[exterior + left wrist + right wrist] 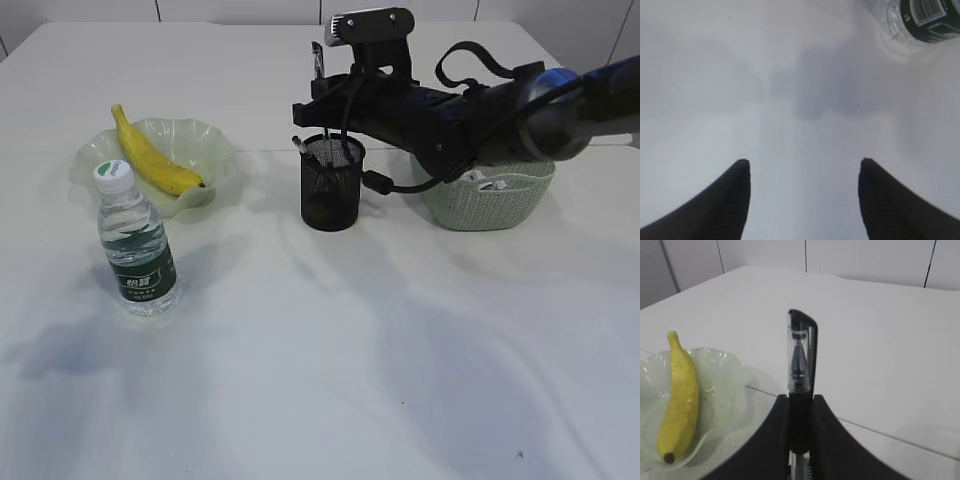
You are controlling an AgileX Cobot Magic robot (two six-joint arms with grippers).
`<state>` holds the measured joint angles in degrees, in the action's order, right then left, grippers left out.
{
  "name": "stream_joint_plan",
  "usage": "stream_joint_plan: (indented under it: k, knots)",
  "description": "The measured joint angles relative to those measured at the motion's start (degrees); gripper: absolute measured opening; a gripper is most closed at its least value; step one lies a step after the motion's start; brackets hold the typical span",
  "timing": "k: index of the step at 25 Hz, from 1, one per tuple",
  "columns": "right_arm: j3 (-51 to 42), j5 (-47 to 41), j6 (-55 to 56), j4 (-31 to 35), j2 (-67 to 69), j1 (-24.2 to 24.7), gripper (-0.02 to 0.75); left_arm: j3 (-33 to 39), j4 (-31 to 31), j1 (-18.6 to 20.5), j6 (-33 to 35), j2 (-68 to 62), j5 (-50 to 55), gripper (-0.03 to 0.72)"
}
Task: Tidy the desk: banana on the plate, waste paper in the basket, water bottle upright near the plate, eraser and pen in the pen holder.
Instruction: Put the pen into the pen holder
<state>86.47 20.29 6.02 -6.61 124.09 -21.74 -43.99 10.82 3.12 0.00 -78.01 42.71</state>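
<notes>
Pen [801, 375] upright in right gripper [800, 412] above pen holder [332, 184]

I see broad bare desk [400, 380] across the whole front and centre, easy passage there. My right arm [480, 115] lies across the back, blocking the way over the pen holder [332, 185] and basket [487, 200]. On the left, the upright water bottle [136, 245] stands just before the plate [200, 140], narrowing that approach.
</notes>
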Motion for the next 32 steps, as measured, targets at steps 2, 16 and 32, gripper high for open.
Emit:
stream_joint_plan:
  k: [2, 16, 32]
  knots:
    - [0.1, 0.0, -0.1, 0.0, 0.7, 0.4, 0.052, 0.0, 0.0, 0.0, 0.0, 0.0, 0.0, 0.475]
    - [0.6, -1.6, -0.3, 0.3, 2.0, 1.3, 0.113, 0.0, 0.0, 0.0, 0.0, 0.0, -0.3, 0.475]
    - [0.6, -9.3, -0.9, 0.3, -3.7, 1.3, 0.230, 0.0, 0.0, 0.0, 0.0, 0.0, -0.3, 0.475]
